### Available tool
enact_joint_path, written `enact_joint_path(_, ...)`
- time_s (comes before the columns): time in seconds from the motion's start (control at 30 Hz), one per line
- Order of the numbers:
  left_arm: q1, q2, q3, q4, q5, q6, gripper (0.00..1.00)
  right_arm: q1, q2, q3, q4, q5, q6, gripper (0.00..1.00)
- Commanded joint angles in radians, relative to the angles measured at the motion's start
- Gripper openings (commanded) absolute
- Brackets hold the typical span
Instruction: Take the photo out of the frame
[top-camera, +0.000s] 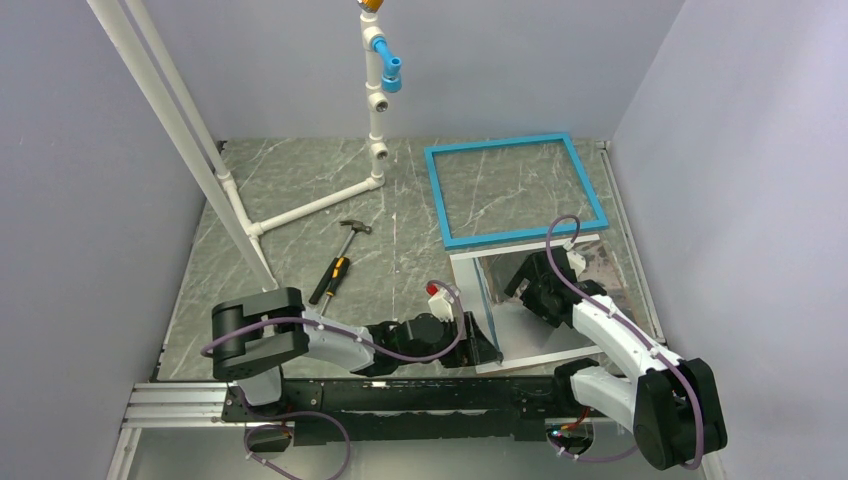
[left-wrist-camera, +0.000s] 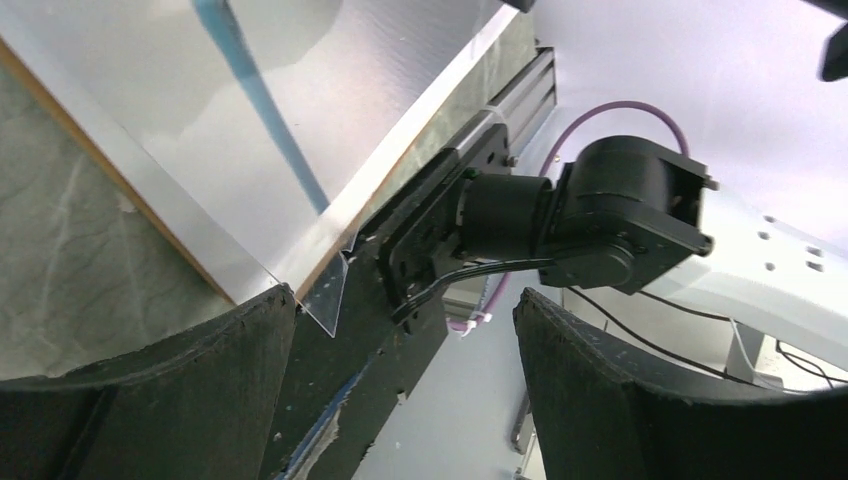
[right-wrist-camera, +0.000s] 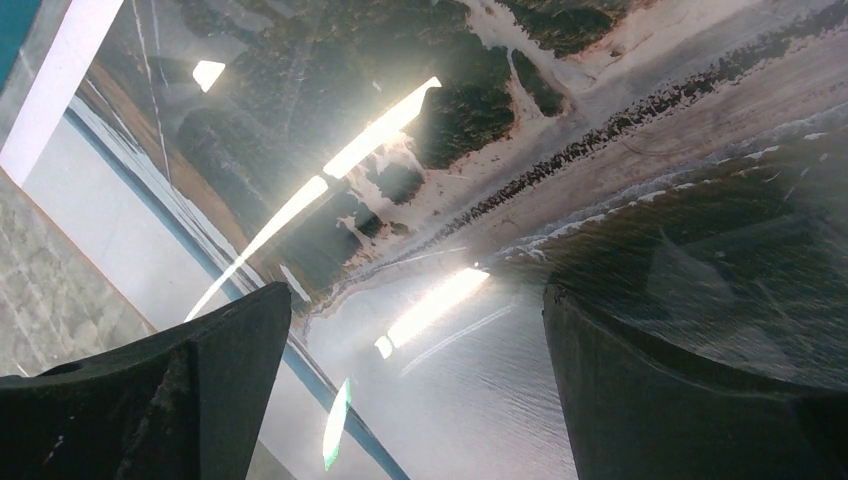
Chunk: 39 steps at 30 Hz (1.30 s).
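Lying flat at the far right of the grey marbled counter (top-camera: 300, 190) is one frame (top-camera: 438, 198), its turquoise face up and the counter's veining showing through its opening. One photo (top-camera: 500, 290) lies outside it, just beside the frame's near edge. It is a glossy sheet with a white border that catches strong glare. The right wrist view shows the photo's (right-wrist-camera: 600, 150) picture as a dark coastline with pale sand and water.

Two grippers are at the photo. The right gripper (top-camera: 530, 290) hangs over the sheet's middle, its two fingers (right-wrist-camera: 180, 390) spread wide and released, nothing between them. The left gripper (top-camera: 485, 348) sits low at the photo's near left corner, also spread wide and grasping nothing. In the left wrist view that corner of the photo (left-wrist-camera: 330, 90) comes right up to one finger (left-wrist-camera: 200, 390); whether they touch I cannot tell.

One hammer (top-camera: 338, 262) with a black and yellow handle lies on the counter left of the photo, well apart from it. One white pipe stand (top-camera: 375, 110) rises at the back, carrying one blue fitting (top-camera: 388, 62).
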Motion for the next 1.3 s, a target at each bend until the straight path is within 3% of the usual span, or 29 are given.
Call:
enact_joint_path(0.0, -0.005, -0.048, 0.046, 0.104, -0.002, 0.026, 0.84, 0.001, 0.035, -0.040, -0.002, -0.077, 0.017, 0.97)
enact_joint_path(0.27, -0.005, 0.013, 0.001, 0.196, 0.001, -0.055, 0.81, 0.003, 0.024, -0.042, -0.007, -0.075, 0.014, 0.97)
enact_joint_path(0.63, -0.005, 0.047, -0.062, 0.219, -0.012, -0.143, 0.60, 0.002, -0.019, -0.027, -0.041, -0.048, 0.011, 0.97)
enact_joint_path(0.77, -0.005, 0.046, -0.069, 0.215, -0.027, -0.130, 0.54, 0.002, -0.042, -0.019, -0.057, -0.042, 0.008, 0.97)
enact_joint_path(1.07, 0.005, 0.084, -0.055, 0.244, -0.018, -0.114, 0.31, 0.014, -0.119, 0.034, -0.104, -0.057, -0.055, 0.97)
enact_joint_path(1.27, 0.019, 0.130, -0.004, 0.261, 0.039, -0.100, 0.19, 0.087, -0.215, 0.129, -0.189, 0.011, -0.080, 0.98)
